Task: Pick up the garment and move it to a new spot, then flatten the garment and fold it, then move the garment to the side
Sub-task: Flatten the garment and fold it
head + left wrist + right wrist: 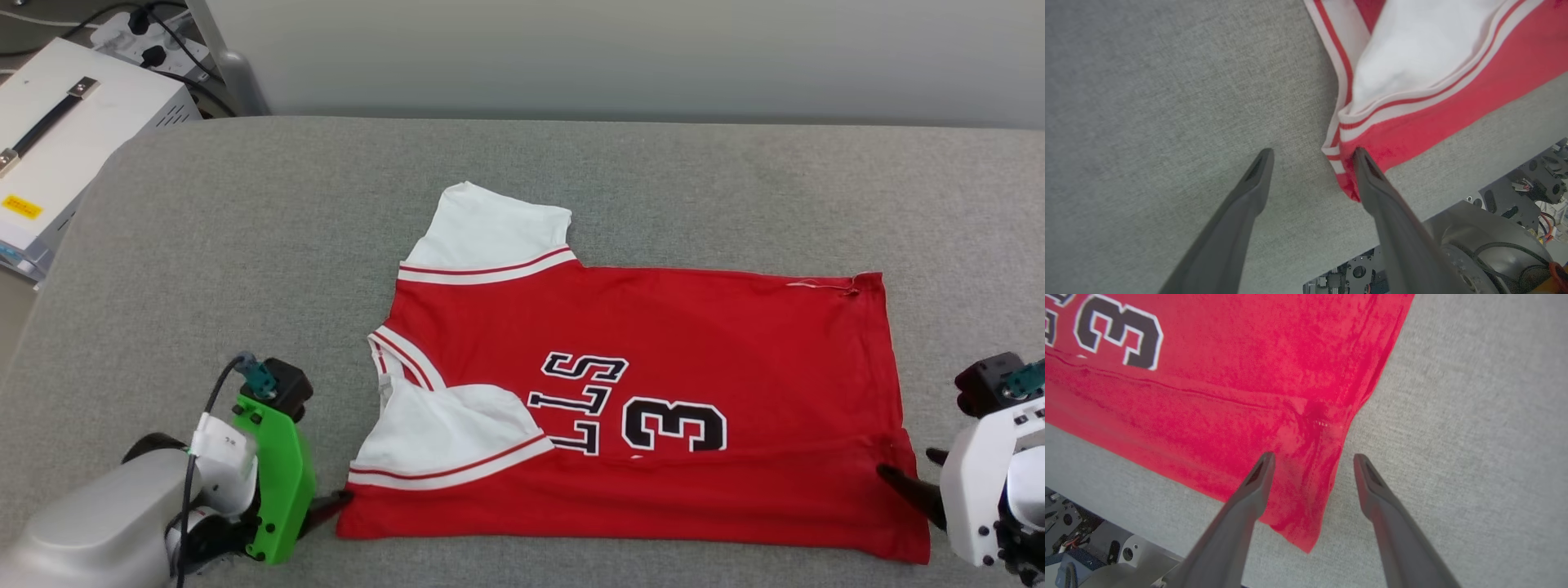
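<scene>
Left gripper (1312, 153), right gripper (1312, 457): both spread, empty.
At near corners of the red white-sleeved jersey garment (694, 327), likely squaring its fold.

Red jersey-style shirt (653, 327) with white short sleeves, red-and-white striped trim, black white-outlined lettering. Lies flat and sideways on grey fabric surface (245, 245), neck to the left, hem to the right. Near long edge folded over the front, hiding part of the lettering; near sleeve laid on top
</scene>
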You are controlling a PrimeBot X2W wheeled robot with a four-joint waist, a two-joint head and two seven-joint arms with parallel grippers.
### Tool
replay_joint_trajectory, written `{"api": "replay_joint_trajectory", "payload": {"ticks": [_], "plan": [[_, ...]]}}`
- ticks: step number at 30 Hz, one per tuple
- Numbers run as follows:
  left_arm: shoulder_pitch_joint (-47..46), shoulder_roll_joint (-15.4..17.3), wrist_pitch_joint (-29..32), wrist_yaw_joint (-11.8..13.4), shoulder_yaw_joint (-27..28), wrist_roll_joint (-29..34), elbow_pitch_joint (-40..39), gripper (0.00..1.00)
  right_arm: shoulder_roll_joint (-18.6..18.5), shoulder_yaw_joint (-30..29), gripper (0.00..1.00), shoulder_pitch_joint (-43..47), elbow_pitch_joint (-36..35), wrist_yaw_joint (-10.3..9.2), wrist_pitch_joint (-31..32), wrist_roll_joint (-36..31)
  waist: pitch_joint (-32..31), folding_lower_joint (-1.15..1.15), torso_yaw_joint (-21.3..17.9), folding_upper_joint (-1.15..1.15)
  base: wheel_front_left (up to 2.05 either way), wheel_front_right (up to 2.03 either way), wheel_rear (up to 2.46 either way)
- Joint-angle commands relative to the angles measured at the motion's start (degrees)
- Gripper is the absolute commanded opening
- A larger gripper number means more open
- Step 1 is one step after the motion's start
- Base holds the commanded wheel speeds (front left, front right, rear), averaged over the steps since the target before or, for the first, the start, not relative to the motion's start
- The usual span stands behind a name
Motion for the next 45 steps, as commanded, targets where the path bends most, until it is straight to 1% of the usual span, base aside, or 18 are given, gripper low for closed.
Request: {"api": "replay_joint_trajectory", "payload": {"ticks": [1, 5, 8, 11, 16, 18, 22, 25, 31, 33, 36, 37, 40, 42, 45], "plan": [[-1.18, 1.44, -1.30, -0.11, 0.46, 1.67, -0.23, 1.00, 0.00, -1.02, 1.00, -0.93, -1.55, -0.04, -2.84, -1.41, -1.17, 0.00, 0.05, 0.37, 0.00, 0.00, 0.00], [-4.85, 3.10, -6.10, -0.08, 2.37, 4.73, -0.53, 1.00, 1.39, -4.29, 1.00, -2.11, -4.65, -0.04, -11.17, -5.23, -1.22, 0.00, -0.07, 0.37, 0.00, 0.00, 0.00], [-8.31, 3.03, -9.88, 0.64, 4.63, 6.87, -0.19, 1.00, 4.11, -8.13, 1.00, -2.93, -6.30, -0.04, -17.26, -9.42, -0.47, 0.00, -0.15, 0.37, 0.00, 0.00, 0.00], [-11.93, 2.39, -12.62, 1.56, 6.28, 9.19, 0.52, 1.00, 8.34, -12.45, 1.00, -3.41, -8.10, -0.04, -22.29, -14.43, 0.88, 0.00, -0.49, 0.37, 0.00, 0.00, 0.00], [-19.01, -0.17, -16.46, 2.59, 9.53, 11.65, 3.02, 1.00, 16.55, -19.07, 1.00, -3.34, -12.00, -0.04, -30.32, -23.01, 4.37, 0.00, -1.58, 0.37, 0.00, 0.00, 0.00], [-22.31, -1.30, -18.13, 2.95, 11.01, 12.51, 4.68, 1.00, 19.51, -20.85, 1.00, -3.30, -13.19, -0.04, -33.43, -25.24, 6.24, 0.00, -2.29, 0.37, 0.00, 0.00, 0.00], [-28.88, -4.08, -21.20, 2.98, 13.67, 13.68, 8.40, 1.00, 23.84, -21.33, 1.00, -2.31, -15.36, -0.04, -36.10, -28.56, 10.53, 0.00, -4.20, 0.37, 0.00, 0.00, 0.00], [-33.45, -5.95, -20.99, 2.24, 14.00, 14.62, 11.20, 1.00, 25.53, -20.94, 1.00, -2.21, -16.70, -0.04, -36.90, -30.31, 13.70, 0.00, -5.77, 0.37, 0.00, 0.00, 0.00], [-41.63, -9.95, -13.66, 0.40, 12.66, 13.30, 16.50, 1.00, 26.92, -20.01, 1.00, -3.55, -18.83, -0.04, -37.20, -31.87, 19.63, 0.00, -8.30, 0.37, 0.00, 0.00, 0.00], [-43.50, -11.22, -9.53, 0.13, 12.36, 11.19, 18.22, 1.00, 26.90, -19.86, 1.00, -4.29, -19.20, -0.04, -37.31, -31.95, 21.22, 0.00, -8.90, 0.37, 0.00, 0.00, 0.00], [-45.42, -12.48, 0.26, -0.05, 10.61, 7.51, 20.03, 1.00, 26.70, -19.27, 1.00, -5.44, -19.42, -0.04, -37.36, -31.96, 23.21, 0.00, -9.75, 0.37, 0.00, 0.00, 0.00], [-45.80, -12.70, 4.14, -0.07, 9.77, 6.01, 19.99, 1.00, 26.77, -19.04, 1.00, -5.68, -19.62, -0.04, -37.33, -32.08, 23.75, 0.00, -9.95, 0.37, 0.00, 0.00, 0.00], [-46.91, -12.25, 12.78, -0.09, 7.32, 3.83, 19.90, 1.00, 27.05, -18.56, 1.00, -6.12, -20.14, -0.04, -37.00, -32.45, 25.19, 0.00, -10.50, 0.37, 0.00, 0.00, 0.00], [-47.40, -11.84, 16.30, -0.09, 5.91, 3.30, 20.02, 1.00, 27.31, -18.35, 1.00, -6.50, -20.35, -0.04, -37.04, -32.55, 26.10, 0.00, -10.89, 0.37, 0.00, 0.00, 0.00], [-47.37, -11.60, 18.93, -0.10, 4.34, 3.29, 20.81, 1.00, 27.62, -17.80, 1.00, -7.22, -19.96, -0.04, -37.07, -32.51, 27.17, 0.00, -11.55, 0.37, 0.00, 0.00, 0.00]]}}
